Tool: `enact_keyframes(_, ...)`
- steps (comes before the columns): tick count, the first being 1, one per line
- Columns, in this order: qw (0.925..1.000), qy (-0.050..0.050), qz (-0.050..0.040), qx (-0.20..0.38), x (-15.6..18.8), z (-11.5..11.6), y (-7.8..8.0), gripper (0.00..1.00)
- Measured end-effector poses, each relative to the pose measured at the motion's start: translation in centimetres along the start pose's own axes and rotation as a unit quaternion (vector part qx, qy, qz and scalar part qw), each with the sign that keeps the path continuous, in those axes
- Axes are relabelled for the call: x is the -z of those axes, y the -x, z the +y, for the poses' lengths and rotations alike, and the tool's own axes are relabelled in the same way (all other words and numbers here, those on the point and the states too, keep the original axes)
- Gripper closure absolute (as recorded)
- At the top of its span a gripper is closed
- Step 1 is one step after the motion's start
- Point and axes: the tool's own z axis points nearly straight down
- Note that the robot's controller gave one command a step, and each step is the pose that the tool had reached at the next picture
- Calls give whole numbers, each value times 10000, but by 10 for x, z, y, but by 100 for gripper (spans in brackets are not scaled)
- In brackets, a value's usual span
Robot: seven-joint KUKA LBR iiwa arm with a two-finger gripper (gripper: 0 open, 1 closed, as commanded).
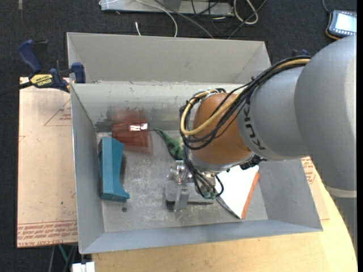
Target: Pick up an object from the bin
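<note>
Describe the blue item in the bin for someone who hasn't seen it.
In the grey bin, look along the left wall. A long blue block lies there, wider at its near end. It's the only blue thing; the reddish box next to it sits at the back wall.

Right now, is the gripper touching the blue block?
No, the blue block lies far to the view's left, apart from the gripper.

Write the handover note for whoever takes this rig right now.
Gripper: low at the floor of the bin, middle front; nothing seen in it.
Things: blue block along the left; red-brown block at back left; green thing just behind the gripper; white sheet with orange edge to its right.
Done: nothing lifted.
Left: grasp one thing, lift it out.
</note>
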Motion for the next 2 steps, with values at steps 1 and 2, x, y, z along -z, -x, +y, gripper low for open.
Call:
enact_keyframes(1, 10000, 5, -23, -1, 17, 0, 1, 100)
enact_keyframes(2, 10000, 4, -5, -6, 33, 0, 0, 100)
